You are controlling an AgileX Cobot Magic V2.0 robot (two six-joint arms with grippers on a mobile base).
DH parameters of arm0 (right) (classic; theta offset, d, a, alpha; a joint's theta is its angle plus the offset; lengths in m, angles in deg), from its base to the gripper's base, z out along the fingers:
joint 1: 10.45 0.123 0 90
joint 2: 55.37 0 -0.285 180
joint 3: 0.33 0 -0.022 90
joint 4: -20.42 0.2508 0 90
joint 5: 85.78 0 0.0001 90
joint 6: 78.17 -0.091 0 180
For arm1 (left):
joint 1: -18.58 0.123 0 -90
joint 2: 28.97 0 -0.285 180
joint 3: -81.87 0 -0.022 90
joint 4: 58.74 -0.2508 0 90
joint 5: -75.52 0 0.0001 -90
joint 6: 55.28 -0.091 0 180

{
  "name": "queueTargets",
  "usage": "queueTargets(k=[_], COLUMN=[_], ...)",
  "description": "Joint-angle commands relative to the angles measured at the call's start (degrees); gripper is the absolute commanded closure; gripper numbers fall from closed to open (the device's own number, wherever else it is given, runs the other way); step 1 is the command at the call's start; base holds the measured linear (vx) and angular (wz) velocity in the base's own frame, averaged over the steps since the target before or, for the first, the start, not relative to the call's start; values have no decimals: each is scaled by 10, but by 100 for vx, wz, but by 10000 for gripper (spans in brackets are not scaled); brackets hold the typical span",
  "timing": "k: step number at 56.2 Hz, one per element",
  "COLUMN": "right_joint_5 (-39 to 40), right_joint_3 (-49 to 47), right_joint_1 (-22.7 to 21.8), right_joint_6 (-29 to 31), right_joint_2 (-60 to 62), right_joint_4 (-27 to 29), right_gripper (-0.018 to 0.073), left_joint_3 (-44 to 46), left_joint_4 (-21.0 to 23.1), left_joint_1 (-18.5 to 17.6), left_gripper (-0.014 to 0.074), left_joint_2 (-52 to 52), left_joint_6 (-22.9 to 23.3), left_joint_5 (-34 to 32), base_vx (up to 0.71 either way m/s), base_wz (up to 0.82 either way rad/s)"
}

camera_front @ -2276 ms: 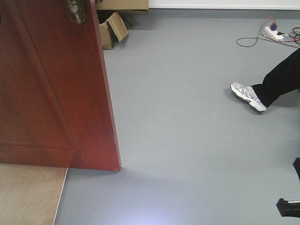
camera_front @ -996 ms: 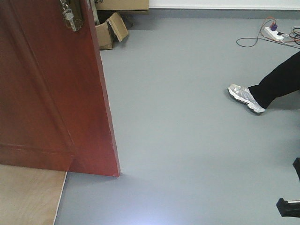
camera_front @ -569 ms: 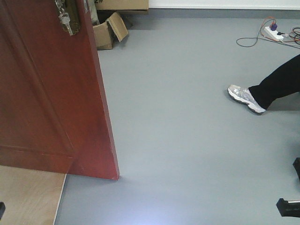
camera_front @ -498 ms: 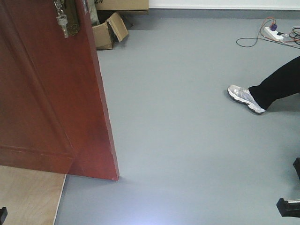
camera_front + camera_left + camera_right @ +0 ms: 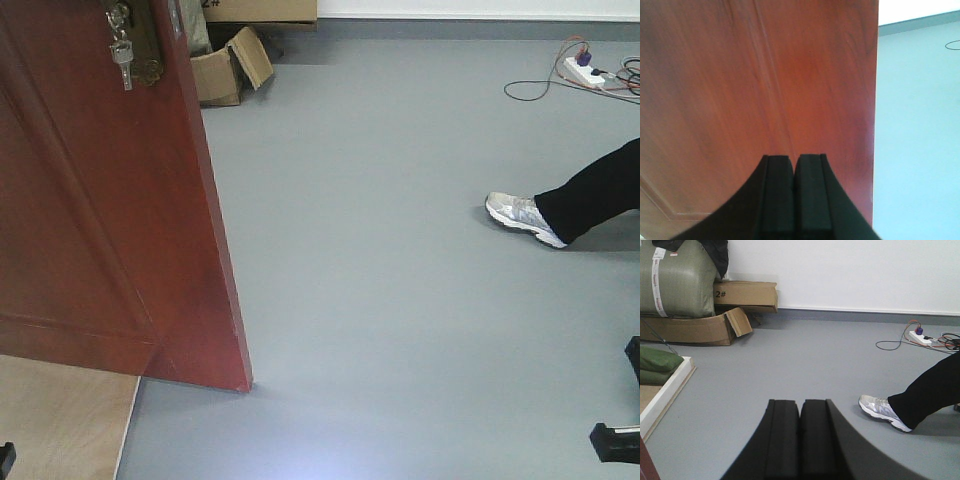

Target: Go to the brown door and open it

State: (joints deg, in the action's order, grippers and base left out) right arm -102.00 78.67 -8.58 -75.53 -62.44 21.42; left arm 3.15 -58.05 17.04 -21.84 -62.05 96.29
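We are facing the brown door directly ahead of our left tool, its fingers pressed together, the door's free vertical edge just to its right. Our right tool, also pressed together, is pointing past it over open floor.

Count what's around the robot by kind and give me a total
Doors: 1, the brown door
Cardboard boxes: 2
Green sacks: 2
Power strips: 1
Sneakers: 1
Total: 7
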Motion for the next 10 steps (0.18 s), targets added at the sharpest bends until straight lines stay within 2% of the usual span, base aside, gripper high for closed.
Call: queueTargets(k=[1, 10], right_joint_5=[47, 47], right_joint_3=[2, 2], right_joint_1=[-3, -3], right_joint_6=[3, 3], right_joint_2=[6, 6], right_joint_4=[-3, -3], right_gripper=[559, 559], left_joint_3=[9, 9], left_joint_4=[4, 4], left_joint_1=[0, 0], left_gripper=[603, 603], left_joint_2=[-8, -8], left_joint_6=[2, 2], left_joint_5=[-44, -44], base_vx=[0, 0], base_wz=[0, 0])
